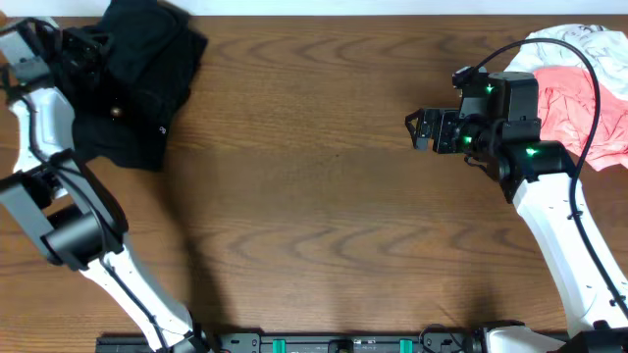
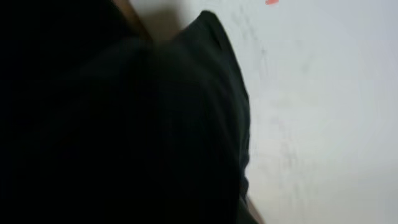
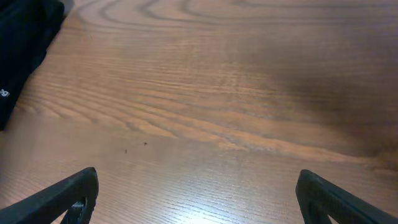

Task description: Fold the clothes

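The black clothes lie bunched at the table's far left, with a small pale button showing. My left gripper sits at their upper left part. In the left wrist view black fabric fills most of the picture and hides the fingers, so the gripper appears shut on it. Right of centre, my right gripper hovers over bare wood, open and holding nothing. Its fingertips stand far apart in the right wrist view, and the black clothes' edge shows at that view's upper left.
A pile of pink and white clothes lies at the far right corner, behind the right arm. The wooden table stretches between the two arms. A white wall shows past the black fabric.
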`<state>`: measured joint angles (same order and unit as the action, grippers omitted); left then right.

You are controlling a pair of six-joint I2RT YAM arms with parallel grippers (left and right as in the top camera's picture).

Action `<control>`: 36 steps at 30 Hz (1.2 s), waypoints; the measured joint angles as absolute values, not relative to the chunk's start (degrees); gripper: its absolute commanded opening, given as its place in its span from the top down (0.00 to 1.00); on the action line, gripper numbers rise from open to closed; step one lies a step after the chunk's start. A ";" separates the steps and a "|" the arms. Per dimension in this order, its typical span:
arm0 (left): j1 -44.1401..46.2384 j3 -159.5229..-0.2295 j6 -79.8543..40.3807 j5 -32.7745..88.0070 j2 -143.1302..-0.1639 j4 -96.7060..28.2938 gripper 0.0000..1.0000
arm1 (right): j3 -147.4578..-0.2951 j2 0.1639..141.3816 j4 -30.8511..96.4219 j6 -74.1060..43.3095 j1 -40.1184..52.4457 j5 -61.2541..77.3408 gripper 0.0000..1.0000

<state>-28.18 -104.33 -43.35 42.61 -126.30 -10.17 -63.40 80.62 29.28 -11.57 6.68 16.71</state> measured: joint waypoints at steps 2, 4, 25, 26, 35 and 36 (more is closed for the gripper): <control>-28.18 -104.33 -41.28 42.00 -124.16 -14.59 0.94 | -63.40 80.62 29.10 -11.57 6.68 16.69 0.01; -28.16 -104.40 -39.64 41.60 -122.48 -18.04 0.94 | -63.40 80.62 29.06 -11.60 6.68 16.71 0.01; -29.26 -104.55 -34.28 31.03 -121.38 -37.54 0.11 | -63.40 80.62 29.61 -11.75 7.11 16.73 0.01; -29.26 -104.55 -34.26 30.83 -121.38 -37.78 0.02 | -63.40 80.62 29.61 -11.75 7.11 16.73 0.01; -31.66 -104.53 -33.82 26.13 -118.15 -40.34 0.02 | -63.40 80.62 29.78 -11.75 7.49 17.12 0.01; -32.27 -104.51 -33.04 24.45 -116.49 -41.78 0.02 | -63.40 80.62 29.76 -11.75 7.49 17.19 0.01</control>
